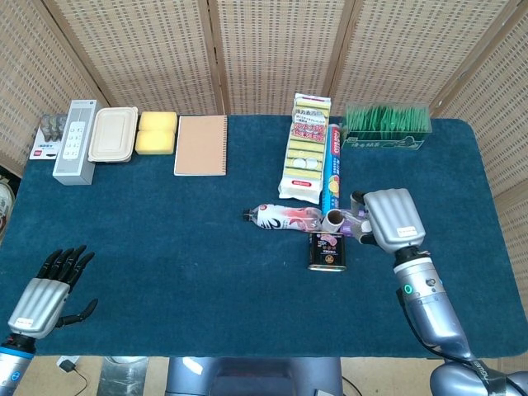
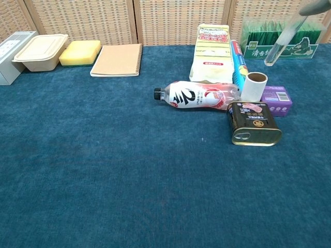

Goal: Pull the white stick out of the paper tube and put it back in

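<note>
Your right robot hand (image 1: 389,219), gripping the white stick (image 2: 282,43), sits right of centre; the upright paper tube (image 1: 334,219) lies just left. Left robot hand (image 1: 49,289) is open, lower left.

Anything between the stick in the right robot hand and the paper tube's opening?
Nothing visible. The translucent white stick, held by the right robot hand, hangs tilted in the air above and right of the upright white paper tube. The purple box and dark tin can flank the tube lower down.
</note>
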You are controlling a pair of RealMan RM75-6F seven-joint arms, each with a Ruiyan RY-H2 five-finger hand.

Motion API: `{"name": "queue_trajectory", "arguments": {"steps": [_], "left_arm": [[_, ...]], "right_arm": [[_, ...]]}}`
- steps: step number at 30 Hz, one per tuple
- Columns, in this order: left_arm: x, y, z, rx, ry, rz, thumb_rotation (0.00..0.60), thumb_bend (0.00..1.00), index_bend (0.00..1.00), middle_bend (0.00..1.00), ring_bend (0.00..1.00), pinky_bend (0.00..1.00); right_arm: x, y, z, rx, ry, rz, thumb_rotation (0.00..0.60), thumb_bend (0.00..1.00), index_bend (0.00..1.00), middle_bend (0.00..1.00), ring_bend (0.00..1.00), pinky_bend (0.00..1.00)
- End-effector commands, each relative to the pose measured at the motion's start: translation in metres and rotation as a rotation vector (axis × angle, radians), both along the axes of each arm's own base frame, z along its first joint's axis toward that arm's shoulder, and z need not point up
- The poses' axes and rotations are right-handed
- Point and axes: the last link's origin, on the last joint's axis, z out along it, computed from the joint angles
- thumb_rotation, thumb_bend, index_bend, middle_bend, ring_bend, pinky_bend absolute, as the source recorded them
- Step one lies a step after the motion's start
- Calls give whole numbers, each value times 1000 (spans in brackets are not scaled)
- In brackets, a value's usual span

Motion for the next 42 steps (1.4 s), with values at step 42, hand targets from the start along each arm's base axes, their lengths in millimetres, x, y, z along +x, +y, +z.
{"name": "queue_trajectory", "arguments": {"steps": [42], "left_arm": [[-1,5,-2,1,14,14,342,315,8,0,0,35]], "right_arm": [[27,-30,-6,113,148,-68,600,383,819,952,1000,960]]}}
